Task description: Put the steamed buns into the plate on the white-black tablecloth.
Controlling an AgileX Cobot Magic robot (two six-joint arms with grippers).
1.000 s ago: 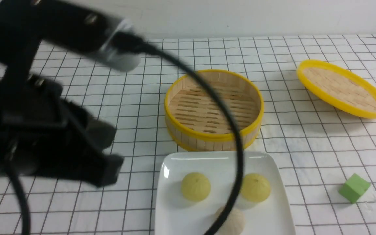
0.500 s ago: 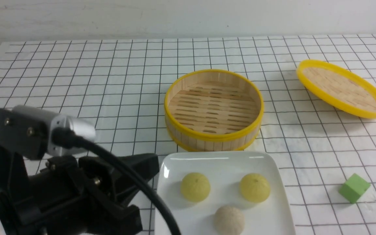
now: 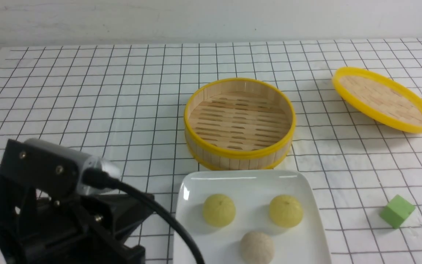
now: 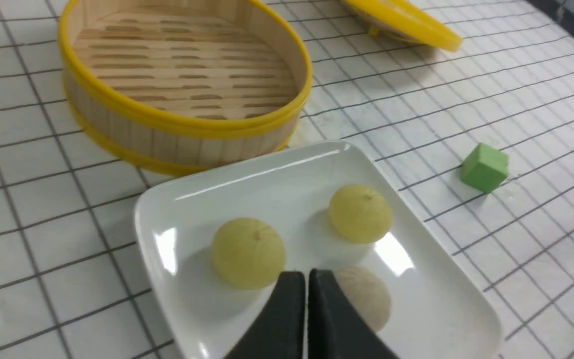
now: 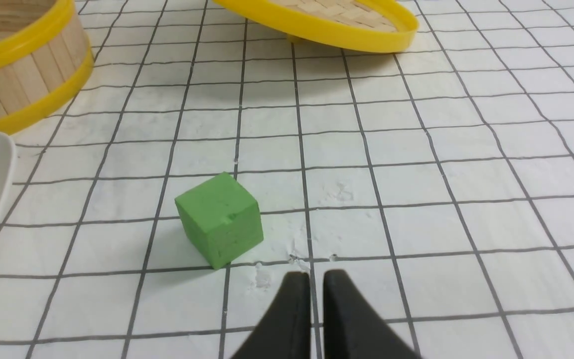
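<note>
The left pincer (image 4: 307, 279) is closed and empty, hovering well above the table, left of the plate. All three buns lie in the plate: two yellow-green (image 3: 219, 209) (image 3: 286, 210), one beige. The plate sits on the tablecloth (image 3: 86, 91), just in front of the steamer (image 3: 239, 123). The right pincer (image 5: 316, 281) is nearly closed, empty, beside the cube (image 5: 219, 218).

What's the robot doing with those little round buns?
Nothing is being carried right now. All three steamed buns sit in the white plate on the checked tablecloth. The bamboo steamer behind it is empty, and its lid lies off to the side. The left gripper hangs to the left of the plate, jaws together, holding nothing. The right gripper is near a green cube, not touching it.
</note>
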